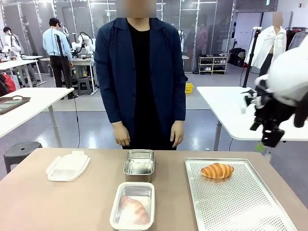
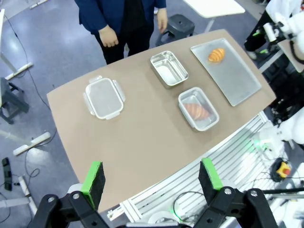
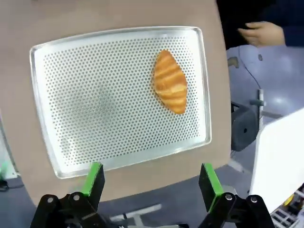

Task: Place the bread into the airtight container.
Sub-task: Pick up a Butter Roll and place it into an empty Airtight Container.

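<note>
Golden against steel: finds the croissant (image 3: 169, 81) on the tray (image 3: 95, 104) ahead of the right gripper (image 3: 150, 167), jaws spread, long axis square to their closing line; leaves the left gripper (image 2: 151, 163), also spread, far off.

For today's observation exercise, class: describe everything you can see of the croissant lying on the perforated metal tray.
The croissant is golden-brown with a slightly glossy crust. Ridged bands cross its plump middle, and both ends taper. It looks whole and crisply baked. It lies flat, its long axis running across the table, in the far left part of the perforated metal tray, close to the edge nearest the person. Only the tray touches it, and nothing else lies beside it there.
</note>
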`<state>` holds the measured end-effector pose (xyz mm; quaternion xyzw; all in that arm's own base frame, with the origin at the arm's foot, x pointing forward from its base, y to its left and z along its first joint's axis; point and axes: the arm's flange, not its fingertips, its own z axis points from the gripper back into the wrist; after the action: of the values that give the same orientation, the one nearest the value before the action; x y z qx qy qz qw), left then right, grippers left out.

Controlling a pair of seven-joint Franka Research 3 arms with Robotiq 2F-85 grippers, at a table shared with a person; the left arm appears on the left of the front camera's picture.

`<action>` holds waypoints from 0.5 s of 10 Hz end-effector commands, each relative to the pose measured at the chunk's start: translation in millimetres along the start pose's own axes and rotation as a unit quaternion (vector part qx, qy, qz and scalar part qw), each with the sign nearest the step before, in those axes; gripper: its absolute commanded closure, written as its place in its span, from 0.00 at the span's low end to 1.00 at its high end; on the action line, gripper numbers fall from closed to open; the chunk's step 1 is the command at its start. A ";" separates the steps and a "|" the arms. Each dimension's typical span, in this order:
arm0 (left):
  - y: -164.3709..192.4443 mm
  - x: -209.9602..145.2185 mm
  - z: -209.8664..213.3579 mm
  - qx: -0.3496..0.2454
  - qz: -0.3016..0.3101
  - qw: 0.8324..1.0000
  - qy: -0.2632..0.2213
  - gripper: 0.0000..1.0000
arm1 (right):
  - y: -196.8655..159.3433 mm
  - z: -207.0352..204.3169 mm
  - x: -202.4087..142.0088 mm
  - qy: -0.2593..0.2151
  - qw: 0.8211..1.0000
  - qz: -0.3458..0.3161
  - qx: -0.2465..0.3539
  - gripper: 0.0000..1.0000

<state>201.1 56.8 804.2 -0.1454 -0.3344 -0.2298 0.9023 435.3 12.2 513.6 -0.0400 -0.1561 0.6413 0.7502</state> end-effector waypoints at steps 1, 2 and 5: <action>-1.4 2.2 2.1 -0.004 -0.003 1.000 -0.003 0.00 | -22.8 -27.2 20.0 0.024 1.000 0.018 0.007 0.00; -1.4 2.2 2.1 -0.004 -0.003 1.000 -0.003 0.00 | -29.8 -48.5 29.7 0.031 0.999 0.023 -0.001 0.00; -1.4 2.2 2.1 -0.004 -0.003 1.000 -0.003 0.00 | -48.5 -116.4 40.8 0.015 0.997 0.062 0.033 0.00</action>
<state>201.1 56.8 804.2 -0.1454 -0.3344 -0.2297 0.9024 504.4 59.1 429.7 -0.0446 -0.1172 0.6797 0.7227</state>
